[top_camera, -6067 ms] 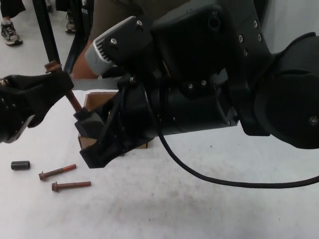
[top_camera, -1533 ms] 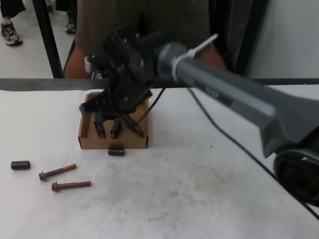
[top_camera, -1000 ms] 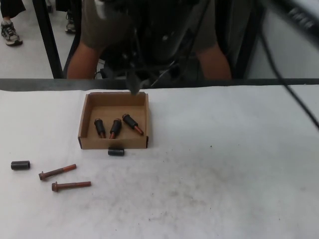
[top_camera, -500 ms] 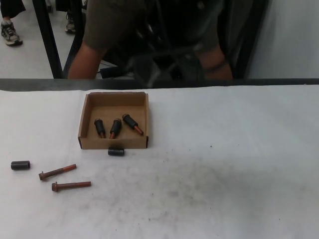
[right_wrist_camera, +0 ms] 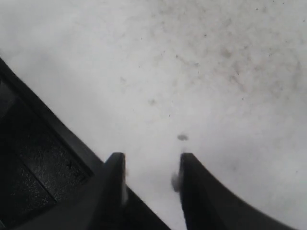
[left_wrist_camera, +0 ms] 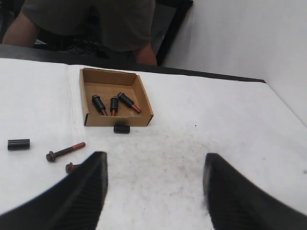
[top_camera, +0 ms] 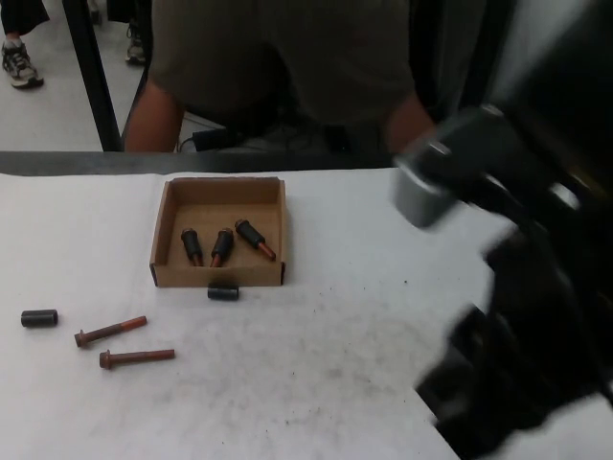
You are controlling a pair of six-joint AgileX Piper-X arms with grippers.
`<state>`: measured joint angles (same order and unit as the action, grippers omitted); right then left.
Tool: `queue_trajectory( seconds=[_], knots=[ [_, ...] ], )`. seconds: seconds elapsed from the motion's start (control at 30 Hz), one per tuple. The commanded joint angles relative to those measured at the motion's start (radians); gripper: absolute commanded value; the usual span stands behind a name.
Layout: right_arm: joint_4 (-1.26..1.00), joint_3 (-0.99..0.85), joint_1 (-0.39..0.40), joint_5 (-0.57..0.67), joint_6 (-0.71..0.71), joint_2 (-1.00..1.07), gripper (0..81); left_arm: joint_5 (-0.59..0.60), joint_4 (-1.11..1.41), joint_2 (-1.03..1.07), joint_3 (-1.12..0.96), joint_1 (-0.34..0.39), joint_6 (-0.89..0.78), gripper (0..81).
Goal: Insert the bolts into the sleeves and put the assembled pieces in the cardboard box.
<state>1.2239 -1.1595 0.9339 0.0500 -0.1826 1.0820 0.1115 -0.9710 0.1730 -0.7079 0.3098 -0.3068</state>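
Swung in since half a second ago, a dark arm [top_camera: 517, 316] now looms at the near right of the bench [top_camera: 316, 374], well apart from the cardboard box [top_camera: 218, 275] at the far left, which holds three assembled pieces [top_camera: 221, 245] side by side. A loose sleeve [top_camera: 223, 291] lies just in front of the box; a second sleeve [top_camera: 39, 317] and two bolts [top_camera: 110, 331] lie nearer and further left. The left gripper [left_wrist_camera: 154, 165] hangs above the bench with its fingers spread wide, and the right gripper [right_wrist_camera: 152, 163] hovers close over the bench, fingers slightly apart.

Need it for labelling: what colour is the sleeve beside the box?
The sleeve is black; best in left wrist view.
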Motion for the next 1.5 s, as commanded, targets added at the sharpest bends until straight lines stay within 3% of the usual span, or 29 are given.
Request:
queue_trajectory(
  seconds=[0.0, 0.2, 0.3, 0.4, 0.57, 0.77, 0.97, 1.27, 1.47],
  knots=[
    [-0.063, 0.103, 0.005, 0.007, -0.030, -0.066, 36.6, -0.013, 0.004, -0.007, -0.004, 0.001, 0.009, 55.2],
    [-0.158, 0.187, 0.005, 0.007, 0.021, -0.145, 36.6, -0.013, 0.004, -0.007, -0.004, 0.001, 0.009, 55.2],
    [-0.176, 0.187, 0.005, 0.007, 0.183, -0.119, 35.8, -0.013, 0.004, -0.007, -0.004, 0.001, 0.009, 55.2],
    [-0.192, 0.187, 0.002, -0.004, 0.369, -0.051, 29.3, -0.013, 0.004, -0.007, -0.004, 0.001, 0.009, 55.2],
    [-0.267, 0.154, 0.002, -0.074, 0.526, 0.155, 28.7, 0.006, 0.004, -0.007, -0.004, 0.001, 0.009, 55.2],
    [-0.433, -0.016, 0.002, -0.074, 0.659, 0.472, 30.3, 0.096, 0.004, -0.007, -0.004, 0.001, 0.009, 55.2],
    [-0.520, -0.317, 0.002, -0.067, 0.857, 0.781, 30.3, 0.100, 0.004, -0.007, -0.004, 0.001, 0.009, 55.2],
    [-0.502, -0.688, 0.002, -0.062, 0.885, 1.090, 30.3, 0.100, 0.004, -0.007, -0.004, 0.001, 0.009, 55.2],
    [-0.413, -0.748, 0.006, -0.015, 0.881, 1.165, 30.3, 0.100, 0.004, -0.007, -0.004, 0.001, 0.009, 55.2]
  ],
)
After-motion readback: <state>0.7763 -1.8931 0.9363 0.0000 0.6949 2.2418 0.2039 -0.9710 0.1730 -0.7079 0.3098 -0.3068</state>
